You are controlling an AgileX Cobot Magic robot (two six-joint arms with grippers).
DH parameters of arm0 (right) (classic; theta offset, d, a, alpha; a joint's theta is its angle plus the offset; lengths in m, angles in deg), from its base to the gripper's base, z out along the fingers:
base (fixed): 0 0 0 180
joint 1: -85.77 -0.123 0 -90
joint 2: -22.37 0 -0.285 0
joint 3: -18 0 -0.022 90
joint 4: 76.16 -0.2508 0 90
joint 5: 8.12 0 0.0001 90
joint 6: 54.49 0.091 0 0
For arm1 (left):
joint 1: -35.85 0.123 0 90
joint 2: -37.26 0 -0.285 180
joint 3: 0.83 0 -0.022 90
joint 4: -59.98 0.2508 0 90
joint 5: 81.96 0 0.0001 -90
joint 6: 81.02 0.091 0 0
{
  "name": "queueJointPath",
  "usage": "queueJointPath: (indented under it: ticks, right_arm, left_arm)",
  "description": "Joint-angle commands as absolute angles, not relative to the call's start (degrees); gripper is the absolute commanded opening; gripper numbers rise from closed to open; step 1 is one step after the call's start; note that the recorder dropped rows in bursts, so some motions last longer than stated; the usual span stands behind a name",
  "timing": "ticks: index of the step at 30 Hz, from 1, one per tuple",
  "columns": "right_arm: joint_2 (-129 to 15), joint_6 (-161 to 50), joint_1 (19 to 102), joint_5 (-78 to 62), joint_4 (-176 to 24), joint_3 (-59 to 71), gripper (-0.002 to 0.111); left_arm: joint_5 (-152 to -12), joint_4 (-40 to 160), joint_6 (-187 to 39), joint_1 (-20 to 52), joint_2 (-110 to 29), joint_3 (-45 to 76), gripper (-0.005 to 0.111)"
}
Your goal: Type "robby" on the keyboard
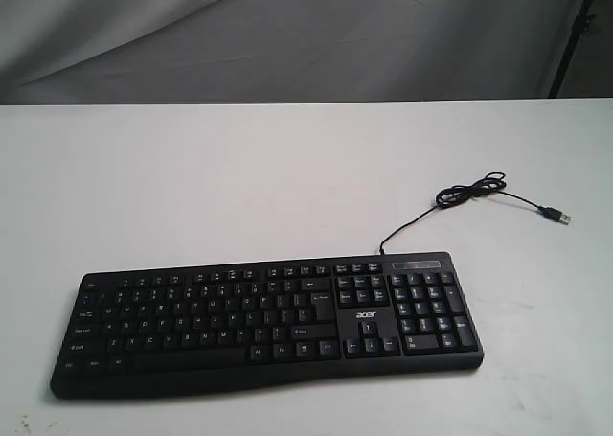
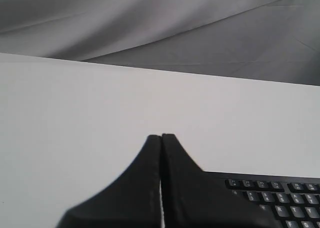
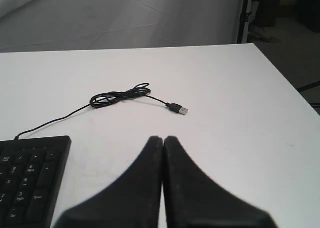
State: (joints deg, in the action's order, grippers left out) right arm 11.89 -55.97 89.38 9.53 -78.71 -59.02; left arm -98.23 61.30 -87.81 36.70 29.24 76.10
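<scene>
The wide black keyboard point(image 1: 268, 326) with white legends and an "acer" logo lies near the table's front edge in the exterior view. Its thin black cable point(image 1: 469, 195) runs back right, coils, and ends in a loose USB plug point(image 1: 556, 217). Neither arm shows in the exterior view. In the left wrist view my left gripper point(image 2: 161, 137) is shut with nothing in it, and the keyboard's function-key corner point(image 2: 272, 195) sits beside it. My right gripper point(image 3: 163, 138) is also shut and empty, off the keyboard's number-pad end point(image 3: 30, 180), with the coiled cable point(image 3: 120, 95) beyond.
A white table point(image 1: 239, 187) carries everything. A grey cloth backdrop point(image 1: 287, 34) hangs behind its far edge. The table's right edge point(image 3: 287, 87) shows in the right wrist view, with a dark stand point(image 3: 245, 15) past it.
</scene>
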Motion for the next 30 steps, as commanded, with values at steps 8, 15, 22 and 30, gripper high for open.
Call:
queueJointPath:
  ticks: [8,15,22,30]
  right_arm:
    - [12.31,-55.96,89.78,9.40,-78.97,-59.22,0.000]
    - [12.31,-55.96,89.78,9.40,-78.97,-59.22,0.000]
    - [12.31,-55.96,89.78,9.40,-81.05,-59.22,0.000]
    - [12.31,-55.96,89.78,17.28,-84.32,-52.97,0.000]
  left_arm:
    - [-98.09,60.77,-87.90,36.50,29.47,76.38,0.000]
    - [-98.09,60.77,-87.90,36.50,29.47,76.38,0.000]
    - [-98.09,60.77,-87.90,36.50,29.47,76.38,0.000]
    - [-98.09,60.77,-87.90,36.50,29.47,76.38,0.000]
